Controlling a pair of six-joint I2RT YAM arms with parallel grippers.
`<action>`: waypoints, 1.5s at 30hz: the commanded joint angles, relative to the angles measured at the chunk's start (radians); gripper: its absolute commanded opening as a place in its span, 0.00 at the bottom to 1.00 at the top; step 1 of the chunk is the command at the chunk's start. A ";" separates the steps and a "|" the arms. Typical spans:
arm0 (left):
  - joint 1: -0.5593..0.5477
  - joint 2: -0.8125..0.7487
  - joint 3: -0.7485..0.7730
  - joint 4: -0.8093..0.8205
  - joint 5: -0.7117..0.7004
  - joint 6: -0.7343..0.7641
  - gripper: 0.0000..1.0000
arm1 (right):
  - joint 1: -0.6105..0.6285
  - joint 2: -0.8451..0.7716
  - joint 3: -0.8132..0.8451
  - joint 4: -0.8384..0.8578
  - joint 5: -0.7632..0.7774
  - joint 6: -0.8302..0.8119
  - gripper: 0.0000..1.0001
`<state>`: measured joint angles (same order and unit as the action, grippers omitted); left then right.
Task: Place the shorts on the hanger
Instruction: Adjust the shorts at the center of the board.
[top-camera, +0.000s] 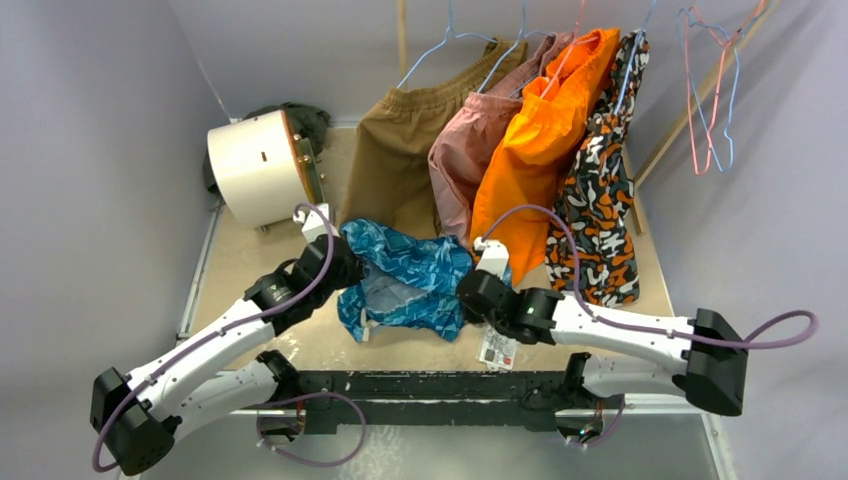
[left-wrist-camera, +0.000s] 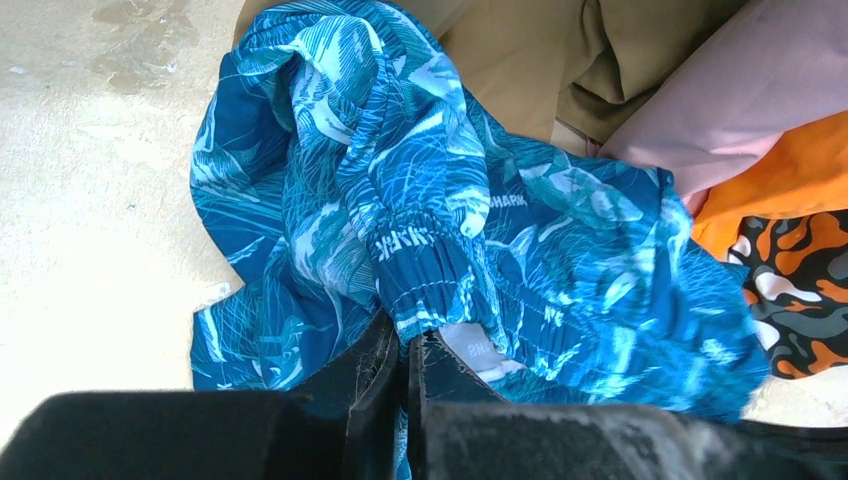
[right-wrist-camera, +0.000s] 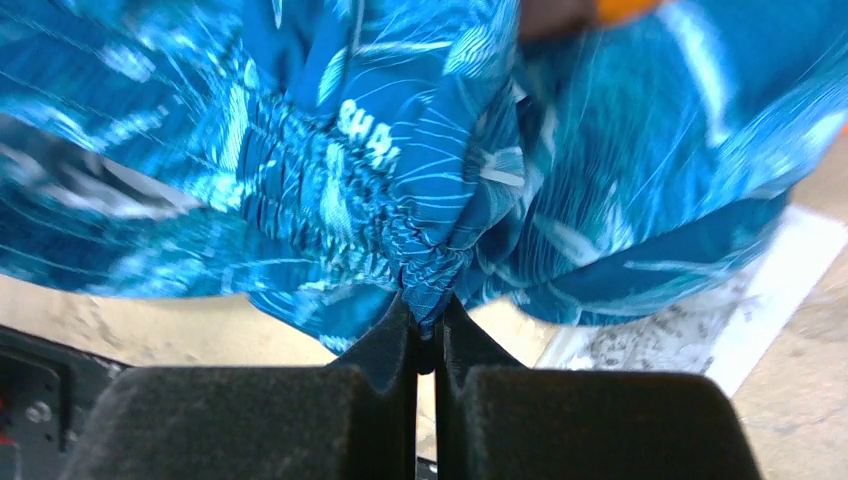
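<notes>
Five pairs of shorts: blue pair (top-camera: 410, 275) mid-desk; brown pair (top-camera: 400, 150), pink pair (top-camera: 462, 155), orange pair (top-camera: 545, 130) and camouflage pair (top-camera: 600, 215) hung along the far edge. Two bare hangers, far right corner: red hanger (top-camera: 690, 100), blue hanger (top-camera: 737, 90). One drum (top-camera: 255, 170), far left.

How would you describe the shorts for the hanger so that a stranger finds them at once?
On the table, in front of the row of hanging clothes, the shorts sit bunched between the left gripper and the right gripper. Unlike the brown, pink, orange and camouflage pieces behind, they are shiny blue-teal with a wavy print, and both pairs of jaws pinch their waistband.
</notes>
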<state>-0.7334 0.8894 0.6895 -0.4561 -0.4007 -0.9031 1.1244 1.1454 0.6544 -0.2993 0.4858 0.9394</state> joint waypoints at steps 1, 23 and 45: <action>0.003 -0.018 -0.013 0.005 0.001 0.022 0.00 | -0.037 -0.055 0.131 -0.113 0.147 -0.094 0.00; 0.003 0.174 0.208 -0.123 0.003 0.401 0.60 | -0.158 0.023 0.198 -0.047 -0.016 -0.364 0.00; -0.004 0.340 0.330 -0.092 0.217 0.632 0.66 | -0.161 -0.014 0.174 -0.031 -0.036 -0.378 0.00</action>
<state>-0.7334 1.2041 0.9569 -0.5907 -0.2020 -0.3195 0.9676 1.1648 0.8082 -0.3542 0.4492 0.5709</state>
